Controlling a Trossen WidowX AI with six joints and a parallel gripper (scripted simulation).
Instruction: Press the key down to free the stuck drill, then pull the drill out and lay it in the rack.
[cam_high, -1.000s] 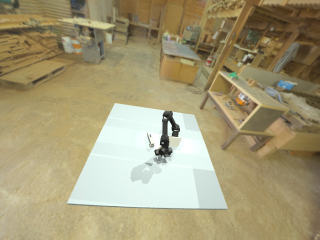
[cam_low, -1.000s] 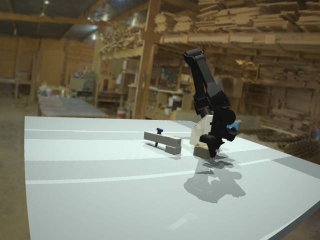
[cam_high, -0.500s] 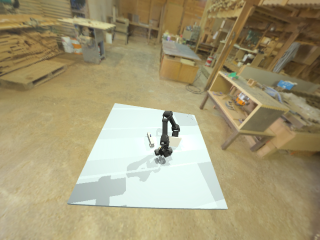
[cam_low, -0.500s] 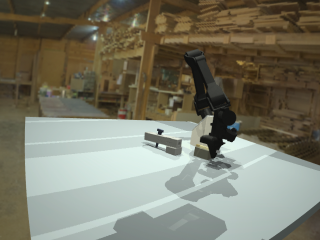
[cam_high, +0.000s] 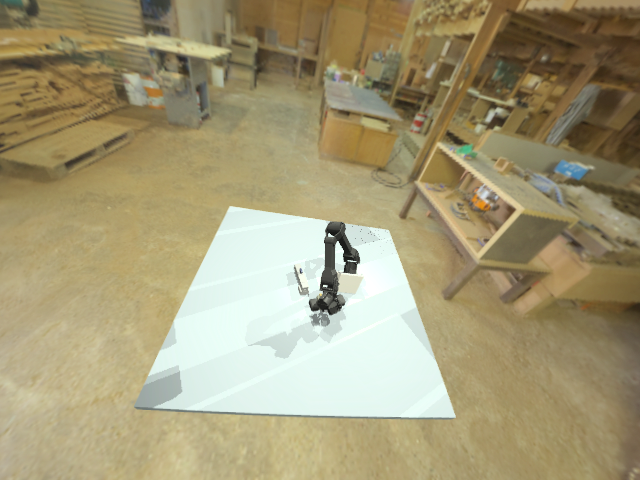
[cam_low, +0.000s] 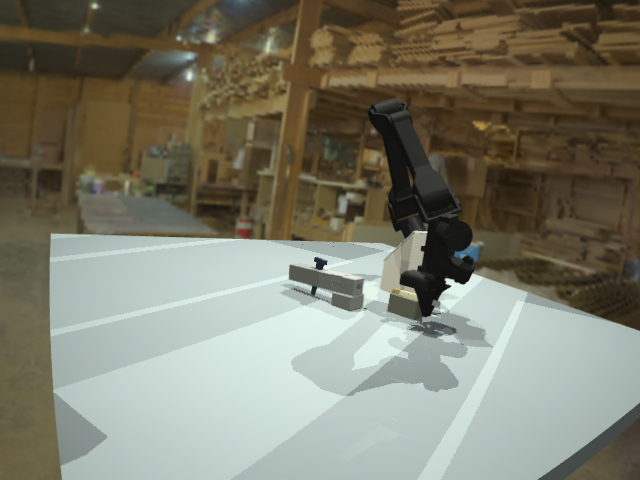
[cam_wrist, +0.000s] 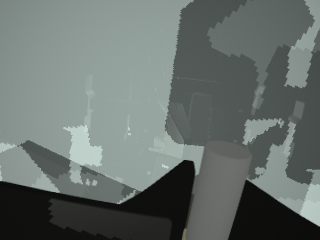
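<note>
My gripper (cam_high: 326, 305) (cam_low: 427, 311) (cam_wrist: 202, 172) points down low over the table. It is shut on a grey cylinder, taken to be the drill (cam_wrist: 226, 159), whose round end sticks out past the black fingertips in the wrist view. In the exterior view only a small pale bit of it shows. A dark key (cam_high: 301, 270) (cam_low: 320, 263) stands upright through a long grey beam (cam_high: 302, 284) (cam_low: 324, 279), its lower end showing underneath. A low olive block (cam_low: 403, 305) with a yellowish top sits just beside the gripper. Which part is the rack, I cannot tell.
A cream upright panel (cam_high: 350, 283) (cam_low: 397, 272) stands behind the olive block, close to the arm. The beam rests on a small grey foot (cam_low: 347, 300) at its near end. All stand on the pale table (cam_high: 289, 382) (cam_low: 180, 413), and the arm's shadows fall across it.
</note>
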